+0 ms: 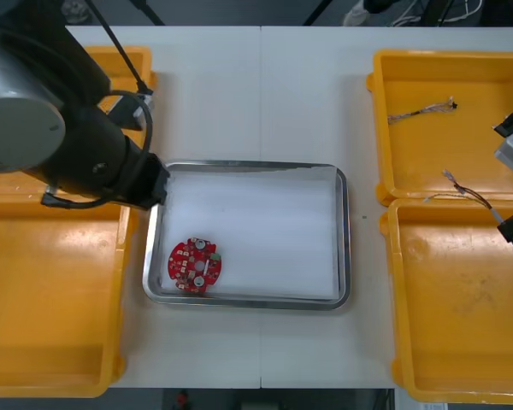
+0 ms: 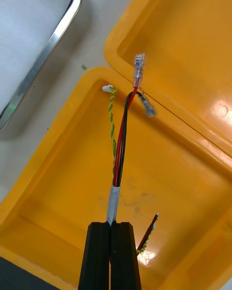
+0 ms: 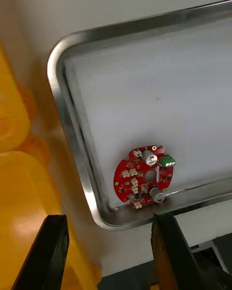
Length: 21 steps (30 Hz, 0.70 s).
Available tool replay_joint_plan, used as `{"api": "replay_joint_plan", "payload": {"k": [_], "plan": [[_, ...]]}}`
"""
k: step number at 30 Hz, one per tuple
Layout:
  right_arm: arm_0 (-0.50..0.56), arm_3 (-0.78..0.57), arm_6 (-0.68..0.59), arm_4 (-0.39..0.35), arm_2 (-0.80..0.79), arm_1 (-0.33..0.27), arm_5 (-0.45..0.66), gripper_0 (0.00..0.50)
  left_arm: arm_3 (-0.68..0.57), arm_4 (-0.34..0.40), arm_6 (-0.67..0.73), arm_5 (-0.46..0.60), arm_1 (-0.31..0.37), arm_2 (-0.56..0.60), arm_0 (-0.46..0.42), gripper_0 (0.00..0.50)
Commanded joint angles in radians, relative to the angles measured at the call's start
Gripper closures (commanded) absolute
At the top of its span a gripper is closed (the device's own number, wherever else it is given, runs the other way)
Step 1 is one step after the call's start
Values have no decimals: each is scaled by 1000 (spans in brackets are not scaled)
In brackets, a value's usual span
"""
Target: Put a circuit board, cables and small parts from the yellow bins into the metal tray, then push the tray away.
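Front view shows the metal tray (image 1: pixel 345 248), white inside, with the round red circuit board (image 1: pixel 195 265) lying flat in the tray's left corner nearest the robot. Left gripper (image 3: pixel 108 220) hangs above the left side of the tray with its fingers spread wide and nothing between them, the board lying just beyond the fingertips. Right gripper (image 2: pixel 112 232), well to the right of the tray and above the nearer yellow bin (image 2: pixel 58 183), has its fingers closed on the white-sleeved part of a red, black and yellow cable (image 2: pixel 118 150), which extends from the fingertips over the bin.
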Motion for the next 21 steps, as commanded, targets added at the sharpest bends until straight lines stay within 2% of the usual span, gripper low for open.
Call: {"api": "replay_joint_plan", "payload": {"k": [1, 7, 12, 17, 21], "plan": [[-76, -3, 41, -40, 69, -47, 3, 500, 27, 57, -106, 9, 81, 82, -52, 0], [-206, -16, 61, -57, 203, -47, 3, 500, 163, 66, -187, 9, 121, 151, -104, 0], [-322, -13, 80, -37, 355, -32, 3, 500, 300, 14, -251, 9, 129, 152, -172, 0], [-411, -4, 104, 26, 491, 42, 3, 500, 421, -33, -285, 9, 129, 151, -216, 0], [-499, 31, 141, 101, 606, 128, 3, 500, 521, -62, -284, -24, 126, 151, -230, 0]]}}
